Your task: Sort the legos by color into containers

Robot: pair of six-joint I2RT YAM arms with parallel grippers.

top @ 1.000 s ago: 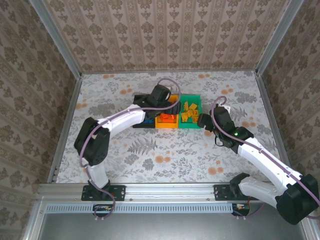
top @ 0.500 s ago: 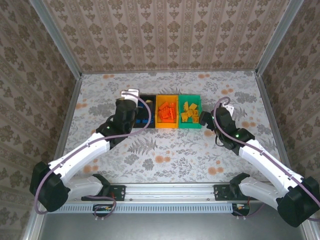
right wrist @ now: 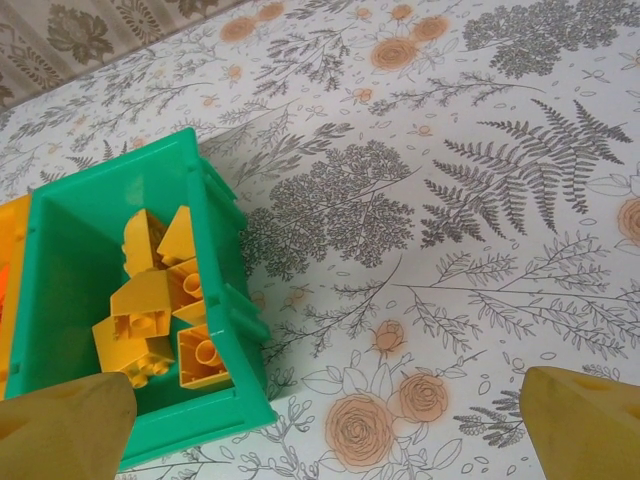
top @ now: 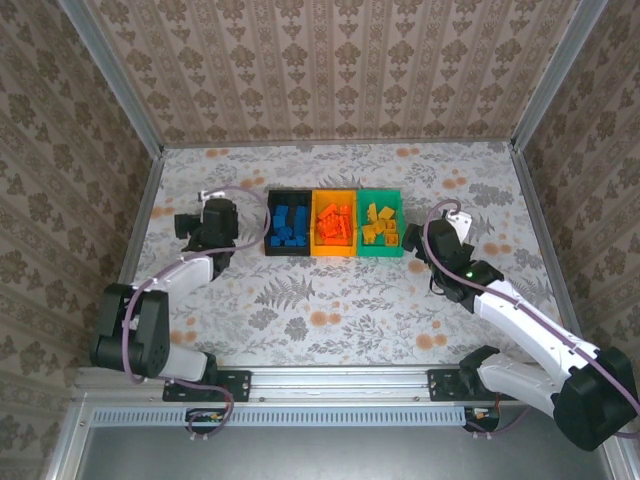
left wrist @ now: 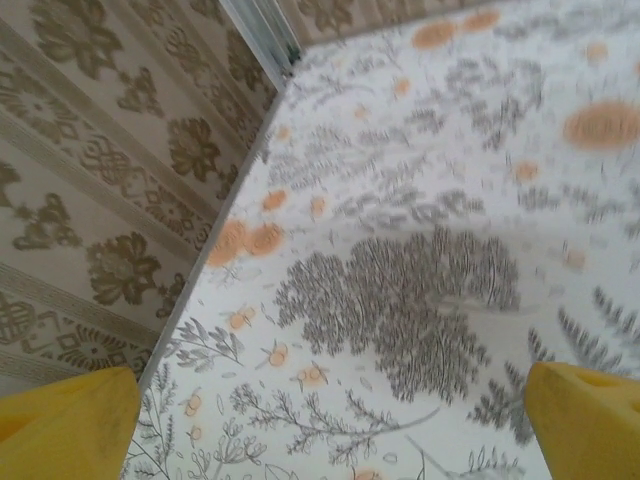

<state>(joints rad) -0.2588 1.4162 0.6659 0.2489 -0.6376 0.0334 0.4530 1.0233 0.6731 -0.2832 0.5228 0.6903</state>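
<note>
The legos lie sorted in the containers, three open bins joined in a row at the middle of the table's far half. The blue legos fill the black bin at the left end of the row, the red-orange legos sit in the yellow-orange bin at its middle, and the yellow-orange legos lie in the green bin at its right end. In the right wrist view the yellow-orange bricks are heaped against the green bin's near wall, hollow undersides up on some and tilted on others, with part of the bin's floor bare behind them.

The right gripper hangs just to the right of the row, beside the green bin's near corner, its yellow fingers spread wide with nothing between them. One fingertip overlaps that corner in its own view, but does not touch it.

The left gripper is well to the left of the row, apart from the black bin, over bare floral tabletop near the patterned side wall. Its fingers are also wide apart and hold nothing
</note>
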